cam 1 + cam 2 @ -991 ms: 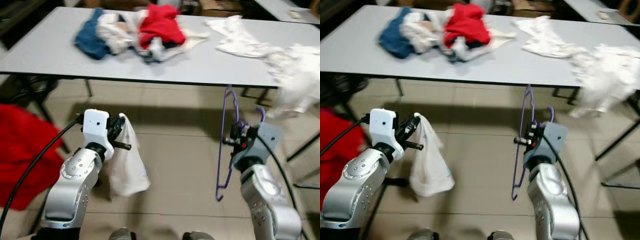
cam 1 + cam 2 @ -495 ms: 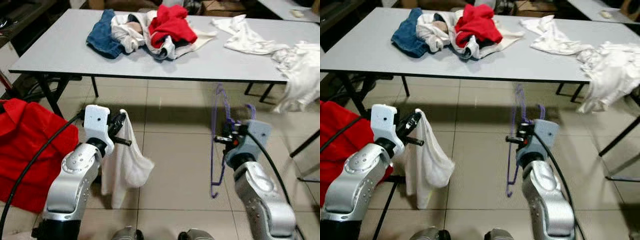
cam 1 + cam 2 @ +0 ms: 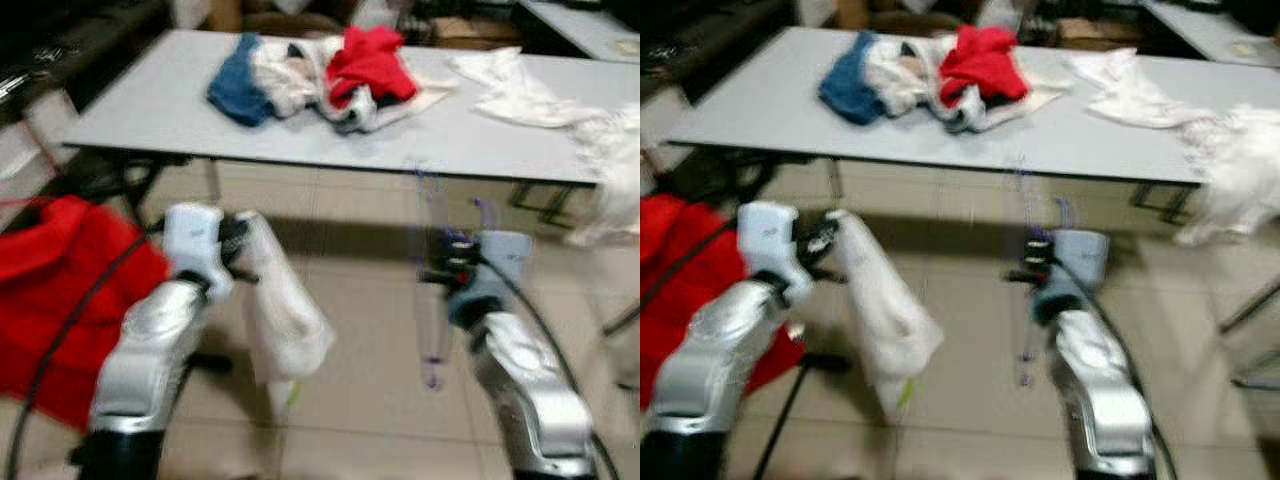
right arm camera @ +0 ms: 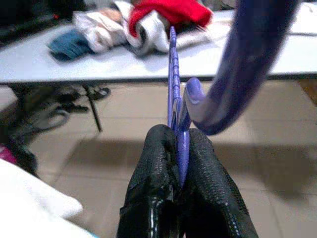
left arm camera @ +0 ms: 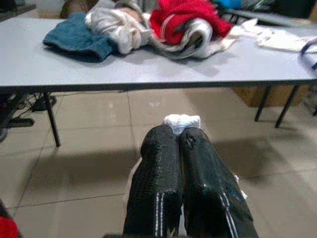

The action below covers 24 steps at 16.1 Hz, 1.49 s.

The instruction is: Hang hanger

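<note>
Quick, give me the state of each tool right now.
Left tool: closed on a white cloth that hangs from it.
Right tool: closed on the purple hanger.

Thin purple hanger [image 4: 174,94] hangs edge-on, upright, above the floor.

The purple hanger [image 4: 174,94] looks like smooth, slightly glossy plastic, pinched between the right gripper [image 4: 181,144]'s black fingers [image 4: 153,163], which carry a fine pebbled, rubbery texture. The left gripper [image 5: 179,141] has the same matt, grainy black fingers [image 5: 156,168], closed on a soft white cloth [image 3: 285,320] that hangs in limp folds. Both arms are brushed silver metal with a dull sheen. The table [image 3: 150,110] has a smooth, matt grey top; toward its far edge lie rumpled fabrics: red cloth [image 5: 185,17], fuzzy blue cloth [image 5: 77,39]. The floor [image 5: 89,148] is smooth beige tile.
</note>
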{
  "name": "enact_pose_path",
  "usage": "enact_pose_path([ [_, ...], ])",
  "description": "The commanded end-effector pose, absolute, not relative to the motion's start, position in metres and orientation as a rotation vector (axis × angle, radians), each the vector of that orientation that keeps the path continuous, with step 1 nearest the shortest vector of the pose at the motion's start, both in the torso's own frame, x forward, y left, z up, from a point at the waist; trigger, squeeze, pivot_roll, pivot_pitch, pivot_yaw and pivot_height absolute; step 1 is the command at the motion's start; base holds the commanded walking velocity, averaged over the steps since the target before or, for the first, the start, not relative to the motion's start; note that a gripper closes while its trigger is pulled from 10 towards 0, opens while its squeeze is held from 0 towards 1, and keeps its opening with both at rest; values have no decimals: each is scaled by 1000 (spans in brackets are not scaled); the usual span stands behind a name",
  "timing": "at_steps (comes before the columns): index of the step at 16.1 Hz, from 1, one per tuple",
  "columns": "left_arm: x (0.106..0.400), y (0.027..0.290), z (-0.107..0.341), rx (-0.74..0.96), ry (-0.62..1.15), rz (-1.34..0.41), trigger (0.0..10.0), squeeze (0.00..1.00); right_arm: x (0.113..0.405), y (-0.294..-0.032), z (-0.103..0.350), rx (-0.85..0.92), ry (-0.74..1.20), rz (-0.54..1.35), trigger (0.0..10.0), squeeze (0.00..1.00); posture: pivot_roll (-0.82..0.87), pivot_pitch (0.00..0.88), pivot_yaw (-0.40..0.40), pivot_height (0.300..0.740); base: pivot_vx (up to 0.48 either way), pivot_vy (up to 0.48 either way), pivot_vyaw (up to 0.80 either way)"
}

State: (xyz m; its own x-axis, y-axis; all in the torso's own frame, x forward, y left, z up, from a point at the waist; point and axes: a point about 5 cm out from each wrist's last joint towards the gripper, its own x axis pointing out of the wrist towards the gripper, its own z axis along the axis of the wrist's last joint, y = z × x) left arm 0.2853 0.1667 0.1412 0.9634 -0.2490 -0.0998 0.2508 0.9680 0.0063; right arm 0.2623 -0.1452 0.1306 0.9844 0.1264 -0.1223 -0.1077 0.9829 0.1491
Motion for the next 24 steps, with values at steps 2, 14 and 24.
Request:
enact_pose_path([
  [2,287,157,147,13,60,-282,10000,0,263,-155,133,128,125,93,10000,0,-112,0,-36,740,311,0,0],
  [14,337,145,201,77,-69,-351,10000,0,248,-197,172,-176,119,625,10000,0,-108,0,-45,740,353,0,-230],
  [24,359,158,248,134,-175,-384,10000,0,228,-179,188,-215,264,1170,10000,0,-88,0,-75,740,444,0,0],
])
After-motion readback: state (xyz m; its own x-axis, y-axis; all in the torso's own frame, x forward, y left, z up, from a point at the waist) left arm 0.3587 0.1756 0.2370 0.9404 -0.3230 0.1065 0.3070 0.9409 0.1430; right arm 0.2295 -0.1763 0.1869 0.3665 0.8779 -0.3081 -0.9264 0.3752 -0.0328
